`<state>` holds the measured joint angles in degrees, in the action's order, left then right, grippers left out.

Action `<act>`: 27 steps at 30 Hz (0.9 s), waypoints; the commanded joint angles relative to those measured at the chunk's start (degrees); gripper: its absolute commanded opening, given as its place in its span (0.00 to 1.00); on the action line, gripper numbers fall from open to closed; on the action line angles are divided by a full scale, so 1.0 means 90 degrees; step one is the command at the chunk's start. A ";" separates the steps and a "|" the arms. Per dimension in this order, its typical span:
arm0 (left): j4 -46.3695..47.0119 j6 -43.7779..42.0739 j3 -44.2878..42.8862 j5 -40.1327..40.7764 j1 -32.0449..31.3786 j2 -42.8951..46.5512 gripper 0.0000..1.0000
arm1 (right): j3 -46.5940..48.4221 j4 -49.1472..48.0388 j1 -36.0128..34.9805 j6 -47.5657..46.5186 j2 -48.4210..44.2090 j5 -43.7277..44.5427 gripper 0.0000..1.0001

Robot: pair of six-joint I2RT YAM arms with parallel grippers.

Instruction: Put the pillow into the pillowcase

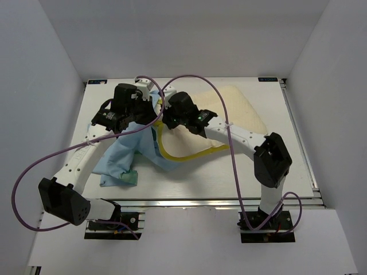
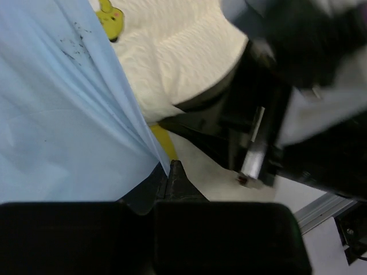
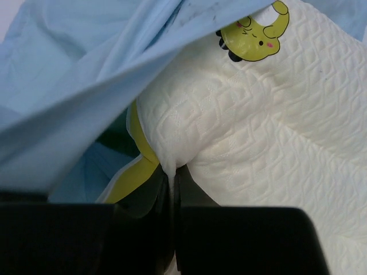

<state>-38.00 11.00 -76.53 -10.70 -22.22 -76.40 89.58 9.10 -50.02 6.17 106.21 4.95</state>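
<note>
The cream pillow (image 1: 241, 106) lies at the back right, its yellow piped edge (image 1: 179, 156) curving toward the middle. Its near corner lies on top of the light-blue pillowcase (image 1: 121, 156), which is spread to the left. In the right wrist view my right gripper (image 3: 172, 171) is shut on a pinch of the pillow (image 3: 275, 126), beside the yellow edge (image 3: 133, 172), with the pillowcase (image 3: 74, 86) draped over it. My left gripper (image 2: 170, 167) is shut on the rim of the pillowcase (image 2: 57, 126), held up next to the pillow (image 2: 183, 51). Both grippers (image 1: 156, 117) meet at the pillowcase mouth.
A yellow cartoon label (image 3: 255, 34) marks the pillow's top. The right arm's black wrist (image 2: 298, 109) is close beside the left gripper. A mint-green fold (image 1: 131, 177) of the pillowcase lies near the front. Purple cables (image 1: 229, 143) loop over the white table (image 1: 229, 177).
</note>
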 commanded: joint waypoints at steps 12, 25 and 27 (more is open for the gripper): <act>0.0169 0.0544 0.0593 -0.1165 -0.0041 0.0647 0.00 | 0.1579 -0.1402 0.1095 0.2252 0.1372 0.1041 0.00; 0.0659 0.1521 -0.0051 -0.1673 -0.0763 -0.0016 0.00 | 0.2223 -0.0573 0.1173 0.4264 0.2114 0.1667 0.00; 0.0289 0.1444 -0.0168 -0.1382 -0.1007 -0.0192 0.00 | 0.2409 -0.0455 0.1387 0.4518 0.2153 0.1657 0.00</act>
<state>-31.55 21.71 -74.83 -18.31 -27.40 -78.24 106.59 8.08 -42.02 40.47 124.62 12.86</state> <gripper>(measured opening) 0.035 0.046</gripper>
